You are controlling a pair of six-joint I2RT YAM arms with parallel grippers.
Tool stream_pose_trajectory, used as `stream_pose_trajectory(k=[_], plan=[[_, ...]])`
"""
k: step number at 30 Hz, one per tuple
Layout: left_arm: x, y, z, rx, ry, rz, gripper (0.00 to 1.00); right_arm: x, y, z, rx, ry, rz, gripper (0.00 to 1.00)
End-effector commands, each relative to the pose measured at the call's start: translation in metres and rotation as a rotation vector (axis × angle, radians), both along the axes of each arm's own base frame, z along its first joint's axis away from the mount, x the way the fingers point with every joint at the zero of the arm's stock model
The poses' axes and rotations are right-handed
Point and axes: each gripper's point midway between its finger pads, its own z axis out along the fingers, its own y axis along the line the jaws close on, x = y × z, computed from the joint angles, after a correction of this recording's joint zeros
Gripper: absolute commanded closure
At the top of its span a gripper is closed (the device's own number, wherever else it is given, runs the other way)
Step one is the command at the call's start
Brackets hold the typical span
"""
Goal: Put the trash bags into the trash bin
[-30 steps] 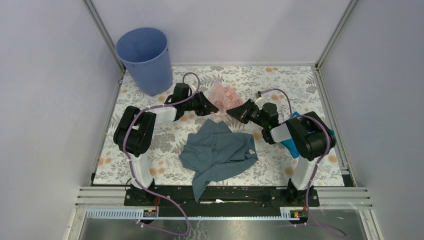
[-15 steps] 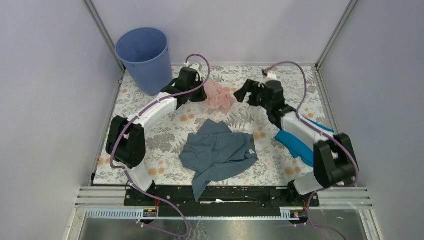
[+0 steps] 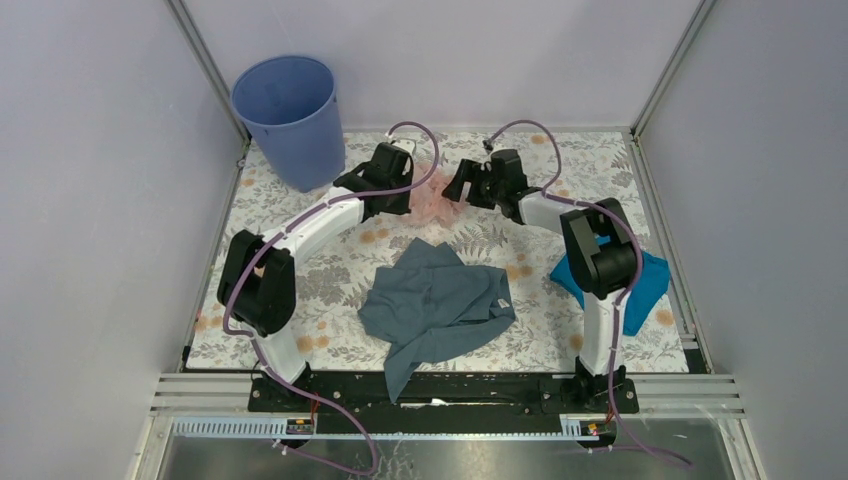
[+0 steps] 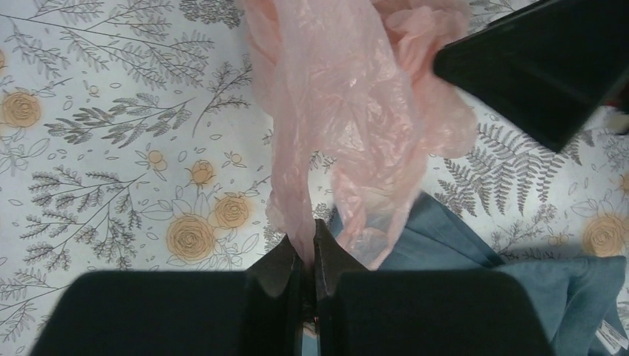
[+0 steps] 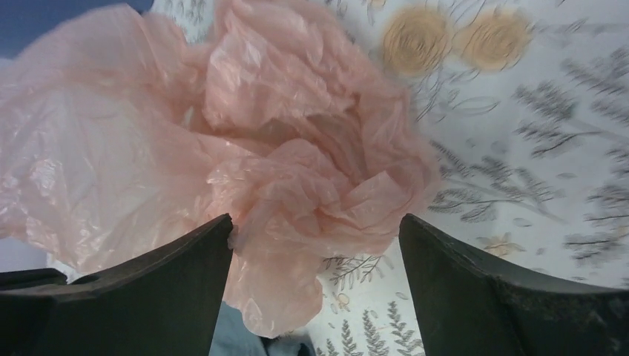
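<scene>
Bag (image 3: pixel 437 197) hanging above tabletop (image 3: pixel 600 160), well short of bin (image 3: pixel 290 110); from left wrist, pinched at one fold by closed left fingers (image 4: pixel 285 265), ready for carrying; from right wrist, framed but ungripped by wide right fingers (image 5: pixel 185 259).

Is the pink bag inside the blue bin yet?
Not yet. The pink bag is pinched in the left end effector over the table; the blue bin stands apart.

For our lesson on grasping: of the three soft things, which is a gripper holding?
The pink plastic bag, pinched in the left gripper; the grey-blue garment and turquoise cloth lie free.
</scene>
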Motion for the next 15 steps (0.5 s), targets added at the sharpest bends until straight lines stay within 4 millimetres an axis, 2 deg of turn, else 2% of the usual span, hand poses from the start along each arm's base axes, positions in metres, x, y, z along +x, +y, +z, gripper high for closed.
stream_pose_trajectory(k=[1, 3, 5, 6, 7, 9, 10, 11, 12, 15], plan=[[0.007, -0.019, 0.021, -0.035, -0.050, -0.056, 0.93, -0.009, 0.047, 0.009, 0.165, 0.022, 0.066, 0.14], [0.006, -0.023, 0.018, -0.037, -0.042, -0.065, 0.93, -0.012, 0.055, 0.000, 0.223, 0.053, 0.073, 0.19], [0.005, -0.025, 0.018, -0.048, -0.035, -0.069, 0.93, -0.002, 0.057, -0.002, 0.216, 0.027, 0.069, 0.27], [0.005, -0.027, 0.020, -0.062, -0.037, -0.072, 0.93, 0.004, 0.060, 0.001, 0.214, 0.008, 0.074, 0.35], [0.005, -0.030, 0.024, -0.079, -0.042, -0.081, 0.94, 0.009, 0.062, 0.005, 0.217, -0.003, 0.088, 0.44], [0.007, -0.036, 0.037, -0.115, -0.061, -0.082, 0.94, 0.011, 0.065, 0.016, 0.218, -0.034, 0.117, 0.76], [0.010, -0.038, 0.047, -0.136, -0.070, -0.071, 0.94, 0.009, 0.063, 0.025, 0.216, -0.059, 0.119, 0.86], [0.013, -0.042, 0.060, -0.165, -0.084, -0.066, 0.94, 0.008, 0.058, 0.043, 0.207, -0.100, 0.112, 0.94], [0.018, -0.048, 0.083, -0.202, -0.115, -0.067, 0.94, 0.006, 0.048, 0.052, 0.178, -0.109, 0.088, 1.00], [0.026, -0.054, 0.137, -0.254, -0.186, -0.066, 0.94, 0.001, 0.012, 0.097, 0.066, -0.208, 0.000, 1.00]])
